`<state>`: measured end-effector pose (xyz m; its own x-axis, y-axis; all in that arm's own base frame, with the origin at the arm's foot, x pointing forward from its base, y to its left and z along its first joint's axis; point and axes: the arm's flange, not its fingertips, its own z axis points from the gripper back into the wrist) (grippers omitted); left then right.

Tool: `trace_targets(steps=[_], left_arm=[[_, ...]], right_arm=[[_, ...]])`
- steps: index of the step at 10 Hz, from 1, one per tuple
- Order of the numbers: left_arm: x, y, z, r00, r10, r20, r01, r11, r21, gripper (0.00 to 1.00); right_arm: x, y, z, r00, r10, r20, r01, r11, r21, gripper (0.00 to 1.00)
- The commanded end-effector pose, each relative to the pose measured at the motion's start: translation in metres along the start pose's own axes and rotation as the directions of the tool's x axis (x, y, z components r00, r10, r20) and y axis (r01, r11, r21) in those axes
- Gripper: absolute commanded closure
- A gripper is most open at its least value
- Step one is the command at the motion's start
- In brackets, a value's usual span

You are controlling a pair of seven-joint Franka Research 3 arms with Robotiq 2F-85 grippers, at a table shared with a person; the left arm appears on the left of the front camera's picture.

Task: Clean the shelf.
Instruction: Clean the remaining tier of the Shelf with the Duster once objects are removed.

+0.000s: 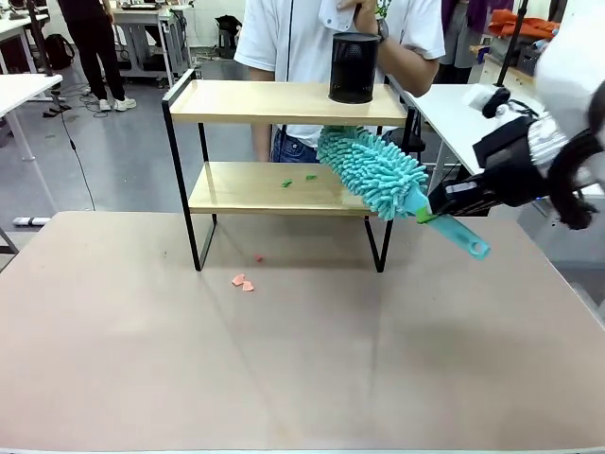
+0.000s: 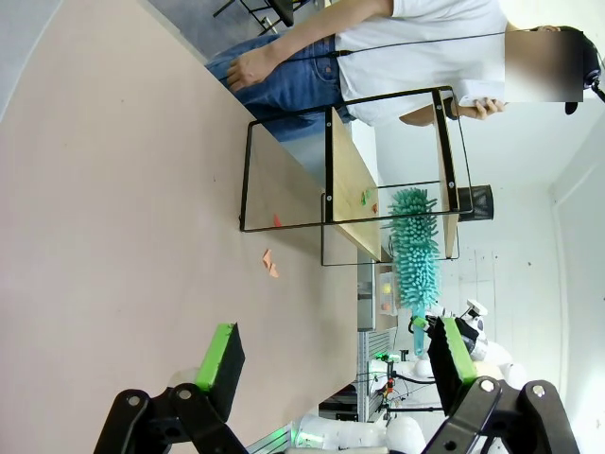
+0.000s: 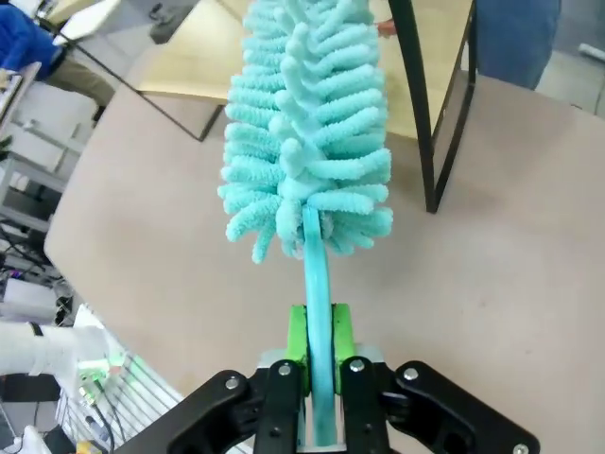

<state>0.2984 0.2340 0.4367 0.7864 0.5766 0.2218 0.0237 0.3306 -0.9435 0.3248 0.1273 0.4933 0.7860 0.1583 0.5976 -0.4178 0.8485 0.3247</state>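
Shelf (image 1: 284,102): stood on the far side of the table (image 1: 302,369), open toward the robot.
Duster (image 1: 373,170): head lay at the lower board's right end, angled toward the green scraps (image 1: 286,183).
Right gripper (image 1: 430,212): jaws clamped on the duster handle, likely for sweeping control.
Left gripper (image 2: 336,357): jaws apart, empty, held clear.

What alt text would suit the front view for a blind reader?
A robot's right arm, jaws shut on the handle, holds a fluffy teal duster between the boards of a wooden shelf. Green scraps lie on its lower board, pink ones on the table in front; a person stands behind a black cup on top.
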Motion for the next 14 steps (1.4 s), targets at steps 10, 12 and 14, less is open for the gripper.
trace_targets(steps=[10, 12, 14], left_arm=[[-0.001, -0.002, 0.001, 1.000, -0.011, -0.006, 0.011, 1.000, -0.010, 0.00], [-0.001, -0.002, 0.001, 1.000, -0.011, -0.006, 0.011, 1.000, -0.010, 0.00], [-0.001, -0.002, 0.001, 1.000, -0.011, -0.006, 0.011, 1.000, -0.010, 0.00]], right_arm=[[0.010, 0.013, -0.065, 0.990, -0.078, 0.115, 0.108, 0.953, -0.283, 0.88], [0.011, 0.014, -0.065, 0.992, -0.074, 0.104, 0.100, 0.956, -0.274, 0.88], [0.018, 0.011, -0.065, 0.995, -0.080, 0.053, 0.092, 0.958, -0.273, 0.88]])
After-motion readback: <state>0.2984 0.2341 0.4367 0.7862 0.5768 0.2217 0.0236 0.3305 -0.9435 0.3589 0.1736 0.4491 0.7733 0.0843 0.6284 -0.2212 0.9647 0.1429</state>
